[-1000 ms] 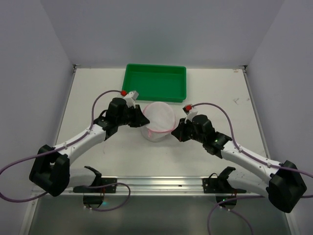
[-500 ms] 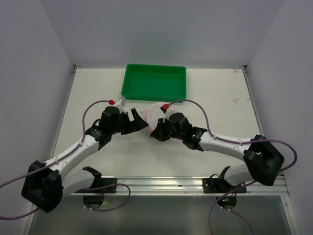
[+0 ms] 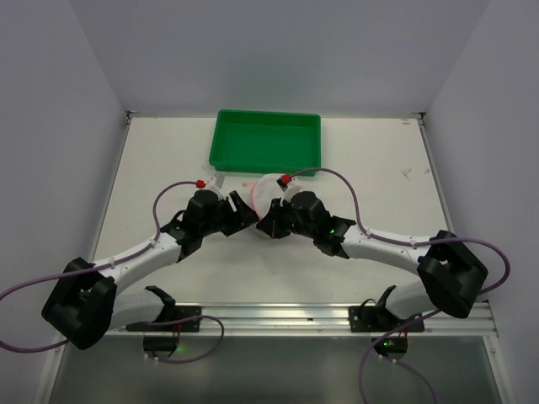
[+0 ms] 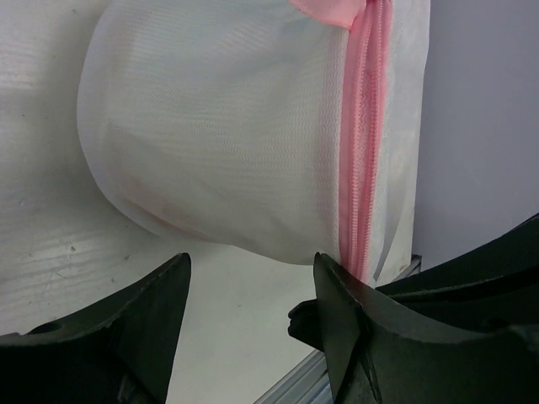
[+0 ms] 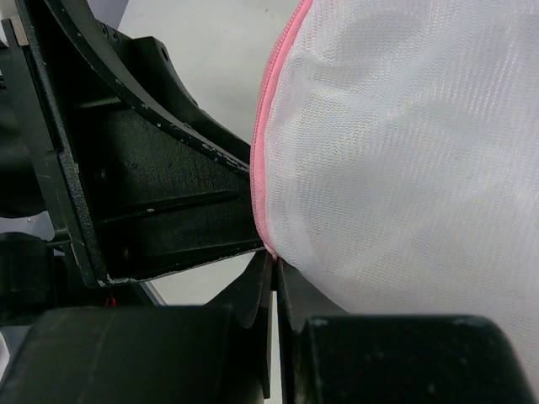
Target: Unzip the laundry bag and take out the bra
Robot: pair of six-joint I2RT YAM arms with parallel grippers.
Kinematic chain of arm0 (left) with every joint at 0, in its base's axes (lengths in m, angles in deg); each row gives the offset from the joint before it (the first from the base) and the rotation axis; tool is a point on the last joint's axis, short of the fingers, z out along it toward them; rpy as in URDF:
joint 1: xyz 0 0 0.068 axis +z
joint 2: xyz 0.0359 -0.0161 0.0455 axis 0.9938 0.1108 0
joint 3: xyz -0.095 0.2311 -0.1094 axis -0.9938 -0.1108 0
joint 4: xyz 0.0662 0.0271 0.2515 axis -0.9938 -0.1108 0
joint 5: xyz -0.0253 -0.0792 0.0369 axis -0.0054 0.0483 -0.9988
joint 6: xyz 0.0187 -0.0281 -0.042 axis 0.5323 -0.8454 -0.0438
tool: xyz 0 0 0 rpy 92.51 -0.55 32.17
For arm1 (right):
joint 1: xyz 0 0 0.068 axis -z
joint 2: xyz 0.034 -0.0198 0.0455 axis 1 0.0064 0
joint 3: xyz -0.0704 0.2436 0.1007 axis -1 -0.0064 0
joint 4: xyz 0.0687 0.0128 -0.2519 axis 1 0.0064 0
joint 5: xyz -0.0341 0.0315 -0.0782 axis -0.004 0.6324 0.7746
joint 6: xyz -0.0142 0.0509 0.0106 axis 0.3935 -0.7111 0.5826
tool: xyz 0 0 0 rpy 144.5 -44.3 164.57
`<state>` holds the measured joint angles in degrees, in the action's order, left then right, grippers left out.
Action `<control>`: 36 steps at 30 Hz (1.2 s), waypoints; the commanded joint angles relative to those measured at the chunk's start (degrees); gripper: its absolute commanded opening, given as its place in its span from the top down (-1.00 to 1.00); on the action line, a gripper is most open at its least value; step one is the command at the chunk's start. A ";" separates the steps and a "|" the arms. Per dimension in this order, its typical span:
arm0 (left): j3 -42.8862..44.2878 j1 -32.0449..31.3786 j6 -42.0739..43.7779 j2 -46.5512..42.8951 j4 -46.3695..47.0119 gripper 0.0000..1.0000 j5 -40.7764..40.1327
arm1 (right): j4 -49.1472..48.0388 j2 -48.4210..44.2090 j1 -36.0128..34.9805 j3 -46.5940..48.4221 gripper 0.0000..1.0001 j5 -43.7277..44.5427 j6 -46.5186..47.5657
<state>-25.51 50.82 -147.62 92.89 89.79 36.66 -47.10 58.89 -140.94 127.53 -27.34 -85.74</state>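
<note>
- Right gripper [image 5: 271, 282]: fingers pressed together, tips against the lower end of the bag's pink zip [image 5: 261, 181]. I cannot tell whether they pinch any of it.
- Left gripper [image 4: 253, 324]: fingers [image 4: 126, 337] spread, nothing between them. The bulging underside of the bag [image 4: 227, 126] hangs just beyond the gap and does not touch them.
- In the left wrist view the zip [image 4: 364, 135] runs top to bottom down the right side of the bag, closed along the stretch in view.
- From above, the bag [image 3: 263, 194] stands on the table [image 3: 168, 160] between the left gripper [image 3: 244, 217] and the right gripper [image 3: 271, 225], which nearly meet at its near side.
- The green tray [image 3: 268, 139] lies just behind the bag, at the far edge of the table.
</note>
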 commanded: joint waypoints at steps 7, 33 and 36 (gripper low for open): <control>-4.77 -1.02 -7.11 -10.65 6.62 -0.30 -4.26 | -3.00 -1.08 -0.46 -0.31 1.00 0.84 -0.69; -0.20 -1.11 -6.24 -3.36 9.80 1.00 -6.28 | 0.94 -4.84 0.77 -4.86 1.00 1.99 2.02; 0.76 0.29 -3.95 -5.03 6.36 1.00 -5.15 | 1.91 -9.40 5.85 -10.13 1.00 1.20 3.35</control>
<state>-27.87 49.77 -155.14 90.22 99.38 32.88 -47.43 54.70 -139.24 121.95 -27.01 -84.80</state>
